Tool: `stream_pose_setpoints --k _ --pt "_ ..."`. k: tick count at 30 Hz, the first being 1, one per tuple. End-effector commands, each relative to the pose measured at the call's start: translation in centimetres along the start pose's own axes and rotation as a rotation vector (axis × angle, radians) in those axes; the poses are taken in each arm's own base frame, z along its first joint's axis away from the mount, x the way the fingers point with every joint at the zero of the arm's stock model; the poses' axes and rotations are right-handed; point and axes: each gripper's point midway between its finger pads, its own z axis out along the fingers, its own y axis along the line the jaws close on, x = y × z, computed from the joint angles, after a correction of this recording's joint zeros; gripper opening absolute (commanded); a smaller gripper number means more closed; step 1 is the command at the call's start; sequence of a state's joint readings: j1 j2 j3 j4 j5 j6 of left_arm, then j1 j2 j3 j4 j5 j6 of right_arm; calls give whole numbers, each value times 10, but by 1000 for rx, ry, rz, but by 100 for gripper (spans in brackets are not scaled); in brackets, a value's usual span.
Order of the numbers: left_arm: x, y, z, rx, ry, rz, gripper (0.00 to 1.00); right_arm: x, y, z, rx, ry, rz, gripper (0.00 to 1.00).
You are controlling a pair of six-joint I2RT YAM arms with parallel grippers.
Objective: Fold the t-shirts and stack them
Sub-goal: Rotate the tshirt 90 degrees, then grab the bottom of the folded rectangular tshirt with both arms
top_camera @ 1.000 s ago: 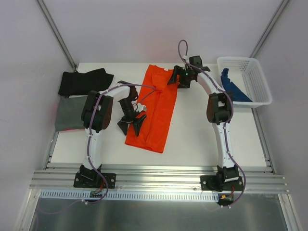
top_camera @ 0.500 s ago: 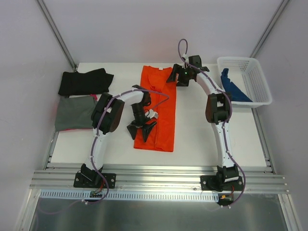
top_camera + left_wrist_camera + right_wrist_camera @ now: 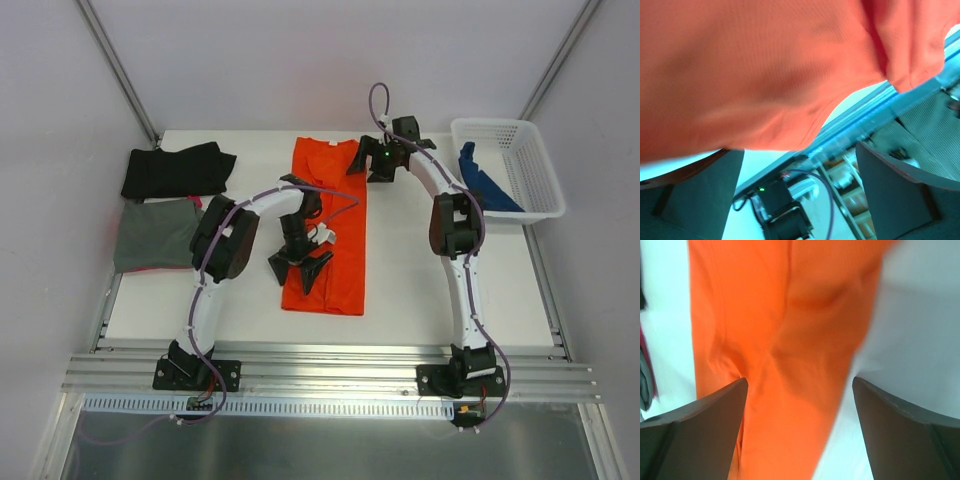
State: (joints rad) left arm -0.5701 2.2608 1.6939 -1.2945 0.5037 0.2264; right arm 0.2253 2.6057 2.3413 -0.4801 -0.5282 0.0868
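An orange-red t-shirt [image 3: 340,220] lies folded into a long strip down the middle of the table. My left gripper [image 3: 298,272] hovers over its near left part, open, with nothing between its fingers. In the left wrist view the orange-red t-shirt [image 3: 740,65] fills the top above the left gripper [image 3: 800,192]. My right gripper [image 3: 370,167] is open over the strip's far right corner. In the right wrist view the right gripper [image 3: 800,430] straddles the orange-red t-shirt [image 3: 790,315] without touching it. A black t-shirt [image 3: 175,170] and a dark grey t-shirt [image 3: 155,235] lie folded at the left. A blue t-shirt [image 3: 485,182] sits in the basket.
The white mesh basket [image 3: 530,165] stands at the far right edge of the table. A pink edge of cloth [image 3: 196,201] shows under the grey shirt. The aluminium rail [image 3: 330,375] with both arm bases runs along the near edge.
The left gripper moved right and nearer, and the shirt's near end shifted right too; the strip now lies straighter. Both pairs of jaws stand a little wider. The right arm barely moved.
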Motion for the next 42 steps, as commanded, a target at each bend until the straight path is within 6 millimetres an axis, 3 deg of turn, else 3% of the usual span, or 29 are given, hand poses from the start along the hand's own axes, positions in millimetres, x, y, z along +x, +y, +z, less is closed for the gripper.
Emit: stream_pose_setpoints --k 1,2,3,5,6,7,8,9,10,11,13,14,16,17,19,21,27,36,42 --pt "0 -20 -58 -110 -202 135 99 6 -1 -49 96 27 -10 91" --pt "0 -22 -67 -127 -235 148 99 -7 8 -75 112 -14 -22 91" --pt "1 -24 -83 -149 -294 163 99 -4 9 -86 128 -10 -23 91" --pt "-2 -21 -102 -194 -362 146 99 22 2 -103 166 44 15 92" --pt "-1 -21 -112 -207 -403 143 99 21 18 -127 151 20 5 92" --pt "-3 -17 -119 -199 -439 110 99 53 12 -131 165 91 65 92" --pt "-6 -16 -121 -187 -463 92 99 67 13 -140 166 114 101 91" --pt "-6 -18 -124 -172 -486 79 99 72 30 -161 142 99 108 90" --pt "-10 -14 -120 -137 -514 35 99 93 30 -165 142 136 161 90" --pt "-12 -17 -118 -110 -535 20 99 133 23 -165 141 222 224 88" --pt "-17 -20 -114 -47 -608 -19 99 158 32 -180 128 232 266 87" --pt "-18 -24 -112 -13 -627 -58 99 196 29 -180 140 305 293 85" --pt "-17 -26 -101 30 -628 -120 94 212 44 -188 93 296 252 82" --pt "-20 -25 -97 33 -630 -119 93 245 43 -187 109 355 284 81" --pt "-17 -12 -80 15 -603 -177 92 259 52 -190 81 337 279 78" --pt "-12 -7 -63 31 -576 -208 88 288 56 -190 79 381 285 73" --pt "-3 4 -34 75 -545 -279 76 321 48 -174 93 405 336 65" --pt "8 12 -18 128 -521 -342 74 334 64 -152 55 434 318 63" --pt "14 10 -12 152 -512 -356 73 350 71 -156 47 491 323 62"
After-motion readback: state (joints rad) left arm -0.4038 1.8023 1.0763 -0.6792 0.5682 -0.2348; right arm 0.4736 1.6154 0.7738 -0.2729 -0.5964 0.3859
